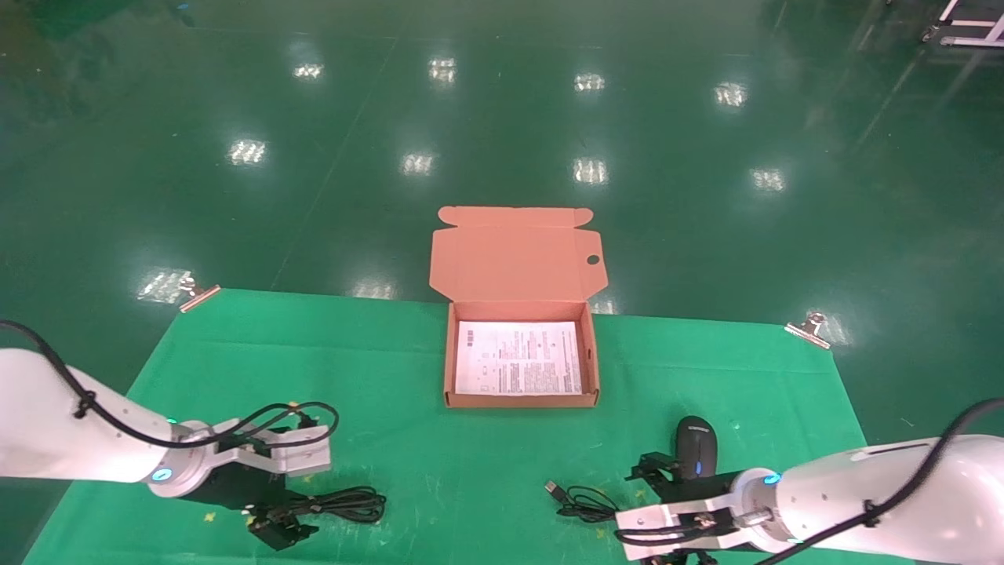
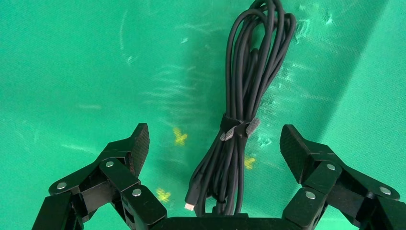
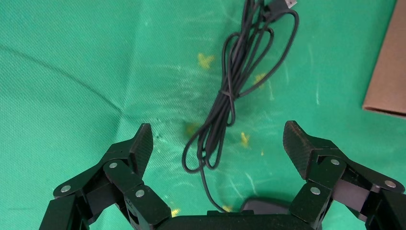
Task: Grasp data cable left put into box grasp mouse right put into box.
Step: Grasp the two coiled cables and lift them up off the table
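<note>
The data cable (image 1: 339, 503) lies in a tied bundle on the green cloth at the front left. My left gripper (image 1: 276, 527) is open, low over the cable's near end. In the left wrist view the cable (image 2: 249, 81) runs between the spread fingers (image 2: 214, 143), apart from both pads. The black mouse (image 1: 696, 446) with a blue-lit wheel sits at the front right, its thin cord (image 1: 582, 502) looped to its left. My right gripper (image 1: 652, 502) is open beside the mouse. In the right wrist view (image 3: 218, 139) the mouse (image 3: 265, 207) shows at the gripper's base, the cord (image 3: 230, 91) ahead. The open box (image 1: 449, 369) holds only a white sheet.
The box lid (image 1: 514, 263) stands open past the table's far edge. Metal clips (image 1: 200, 295) (image 1: 808, 328) hold the green cloth (image 1: 314, 377) at the far corners. A box corner (image 3: 388, 72) shows in the right wrist view. Shiny green floor lies beyond.
</note>
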You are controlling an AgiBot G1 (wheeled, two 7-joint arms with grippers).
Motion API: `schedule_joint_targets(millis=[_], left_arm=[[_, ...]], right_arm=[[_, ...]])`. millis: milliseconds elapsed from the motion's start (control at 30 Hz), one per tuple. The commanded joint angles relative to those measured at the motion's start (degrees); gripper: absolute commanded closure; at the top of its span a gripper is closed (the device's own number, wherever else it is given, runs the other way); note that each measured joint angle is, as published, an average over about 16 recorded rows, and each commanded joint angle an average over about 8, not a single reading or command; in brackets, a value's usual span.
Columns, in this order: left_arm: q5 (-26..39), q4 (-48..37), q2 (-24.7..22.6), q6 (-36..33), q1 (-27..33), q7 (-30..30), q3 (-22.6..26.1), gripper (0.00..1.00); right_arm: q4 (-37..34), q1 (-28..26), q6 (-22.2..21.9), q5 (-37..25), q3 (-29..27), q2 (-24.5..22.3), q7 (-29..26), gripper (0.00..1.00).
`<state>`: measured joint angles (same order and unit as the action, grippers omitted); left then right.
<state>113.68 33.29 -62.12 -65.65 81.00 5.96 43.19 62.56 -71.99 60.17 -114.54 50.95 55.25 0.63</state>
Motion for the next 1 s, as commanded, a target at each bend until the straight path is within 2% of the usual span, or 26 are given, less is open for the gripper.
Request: schedule_joint_targets(millis=[33, 67, 100, 1000], left_arm=[[-0.28, -1.13, -0.05, 0.18, 0.18, -0.54, -0.18, 0.88], [-0.32, -1.41, -0.03, 0.23, 0.21, -0.67, -0.21, 0.96], [-0.36, -1.61, -0.03, 0.28, 0.24, -0.76, -0.23, 1.0], [-0.3, -0.7, 0.03, 0.09, 0.15, -0.42, -0.17, 1.0]], right_arm=[[-0.78, -0.03, -0.47, -0.59, 0.19, 0.63, 0.04, 0.93], [-0.93, -0.03, -0.55, -0.62, 0.22, 0.71, 0.09, 0.99], [-1.03, -0.02, -0.61, -0.65, 0.24, 0.77, 0.11, 1.0], [-0.62, -0.09, -0.35, -0.44, 0.14, 0.51, 0.05, 1.0]])
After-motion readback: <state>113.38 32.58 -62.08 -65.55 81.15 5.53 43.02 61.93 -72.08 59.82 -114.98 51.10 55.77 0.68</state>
